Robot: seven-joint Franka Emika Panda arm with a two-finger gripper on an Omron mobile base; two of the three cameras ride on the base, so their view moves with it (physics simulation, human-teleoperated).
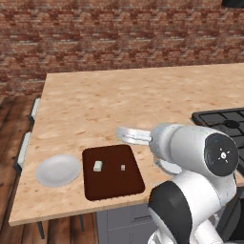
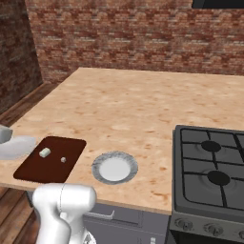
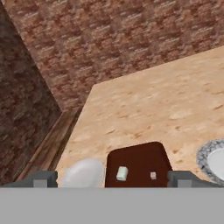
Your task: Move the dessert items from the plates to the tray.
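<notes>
Both dessert pieces, block (image 3: 122, 173) and cube (image 3: 153, 175), are lying on the tray (image 3: 140, 157) at twelve o'clock from the released, wide-spread gripper (image 3: 113, 179).

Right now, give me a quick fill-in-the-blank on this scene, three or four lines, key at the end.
1. Both dessert pieces, the block and the cube, lie on the ____.
2. The smooth plate holds ____ dessert pieces.
3. The fluted plate sits between the tray and the ____.
4. The gripper is ____, holding nothing.

Missing words: tray; no; stove; open
</notes>
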